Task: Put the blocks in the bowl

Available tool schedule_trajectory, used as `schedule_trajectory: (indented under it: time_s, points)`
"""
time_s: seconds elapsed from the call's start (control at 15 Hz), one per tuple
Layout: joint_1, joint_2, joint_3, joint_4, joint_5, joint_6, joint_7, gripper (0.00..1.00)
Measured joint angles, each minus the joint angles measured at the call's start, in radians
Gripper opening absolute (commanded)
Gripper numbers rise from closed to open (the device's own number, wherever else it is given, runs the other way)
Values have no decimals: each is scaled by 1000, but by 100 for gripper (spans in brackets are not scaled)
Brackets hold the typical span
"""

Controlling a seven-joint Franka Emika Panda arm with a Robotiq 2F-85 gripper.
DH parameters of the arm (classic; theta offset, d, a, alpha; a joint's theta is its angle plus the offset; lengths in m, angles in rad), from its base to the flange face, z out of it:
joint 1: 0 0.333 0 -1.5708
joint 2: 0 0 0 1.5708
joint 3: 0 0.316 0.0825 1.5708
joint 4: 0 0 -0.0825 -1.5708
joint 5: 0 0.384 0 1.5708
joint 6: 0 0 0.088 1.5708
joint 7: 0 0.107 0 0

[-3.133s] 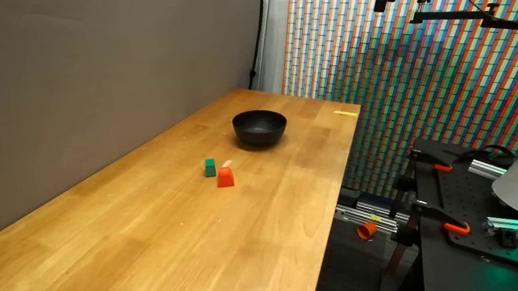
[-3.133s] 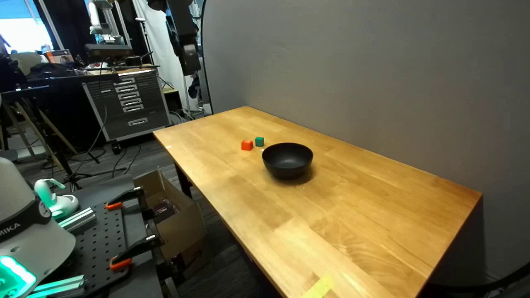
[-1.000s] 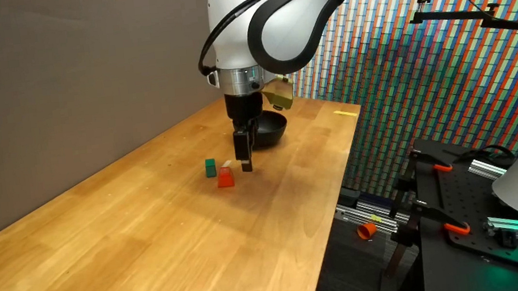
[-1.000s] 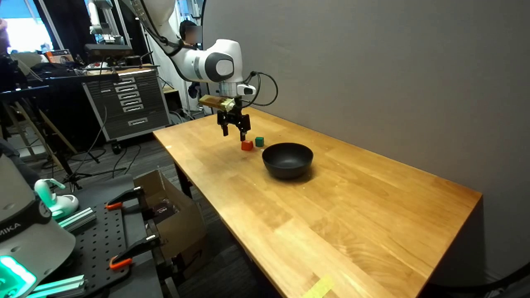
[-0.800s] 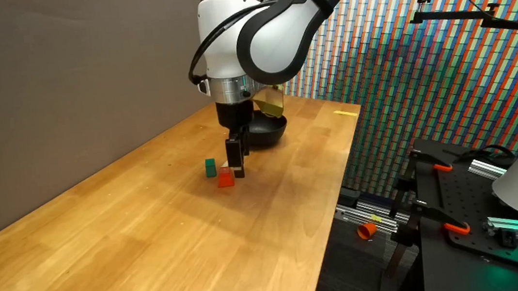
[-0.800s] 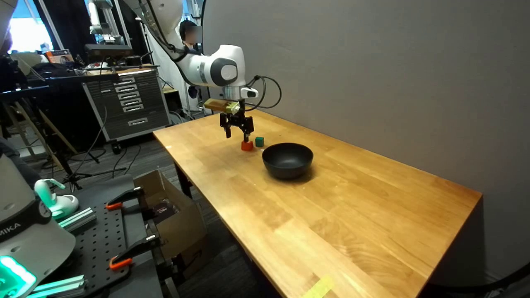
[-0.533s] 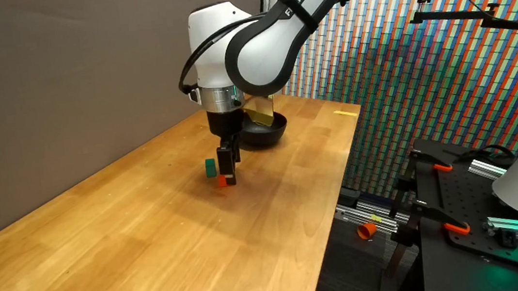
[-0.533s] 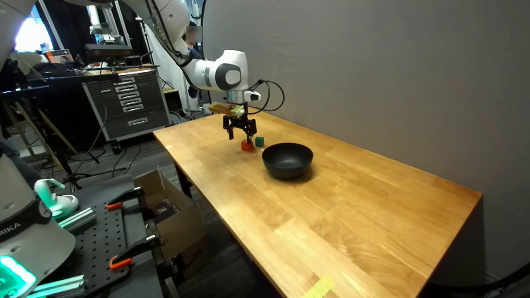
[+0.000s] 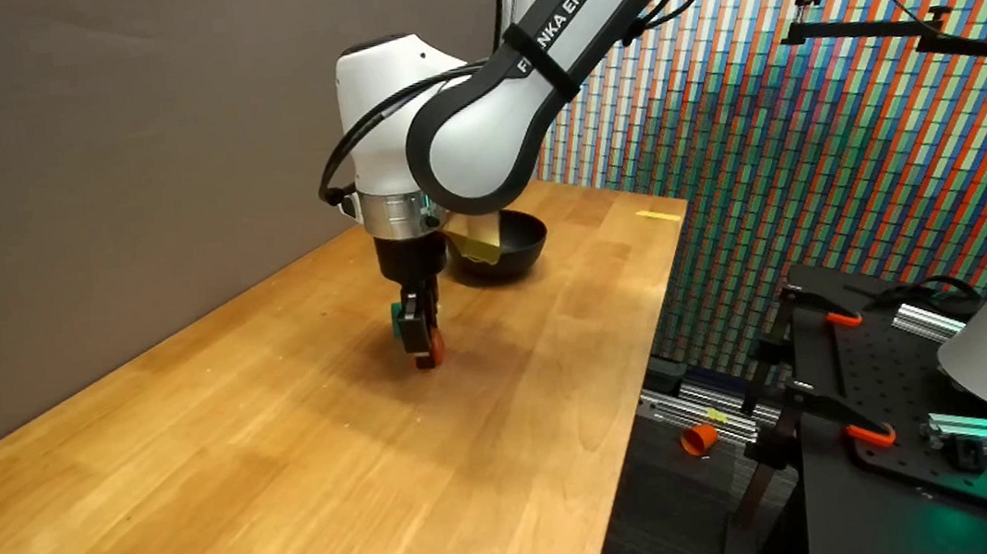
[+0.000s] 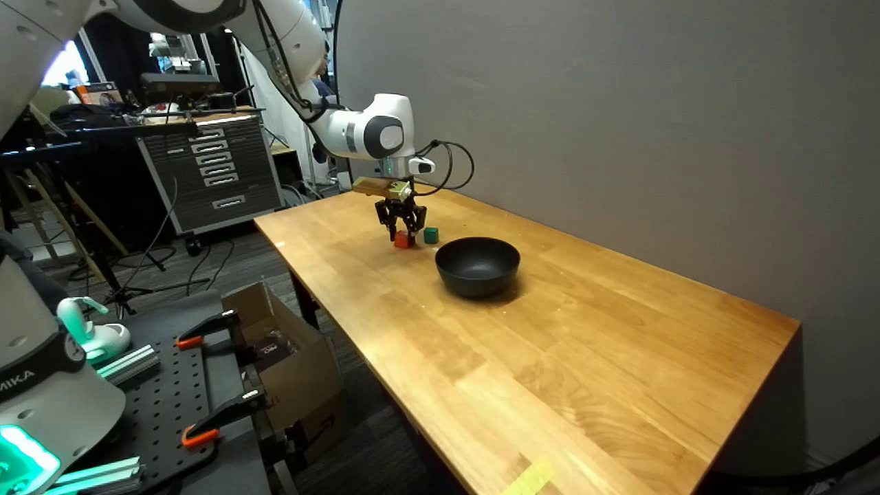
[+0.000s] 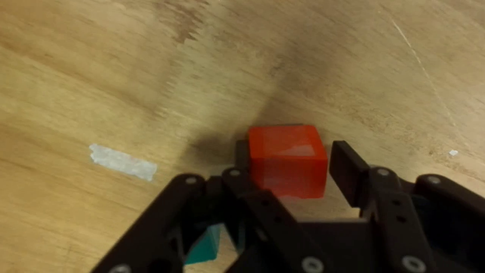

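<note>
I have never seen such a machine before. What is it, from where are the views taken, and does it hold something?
This is a robot arm ending in a gripper, a two-fingered hand. Two views are taken from different places outside the robot; the close one looks down from its wrist. On the wooden table stand a round black bowl and, outside it, a green block. A red block sits between the gripper's two fingers, at or near the table surface. In the wrist view a narrow gap seems to show beside one finger, so I cannot tell whether the block is firmly held.
</note>
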Motion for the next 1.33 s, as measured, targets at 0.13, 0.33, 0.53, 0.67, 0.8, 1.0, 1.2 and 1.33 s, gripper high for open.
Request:
schedule_trajectory:
  time_s: [0.13,0.33,0.53,0.67,0.8,1.0,1.2,1.33]
  points:
    - [9,-2,-18,6,-24,-1,11,21]
    - [30,-38,-88,3,-82,-21,80,21]
    - [46,-122,-172,-23,-162,-70,180,21]
    - [47,-192,-209,-57,-205,-119,243,21]
    - [47,-253,-232,-96,-245,-164,303,21]
    - [42,-314,-246,-151,-290,-209,390,78]
    - [32,-342,-246,-184,-304,-221,438,100]
    - [24,-344,-234,-186,-299,-221,450,100]
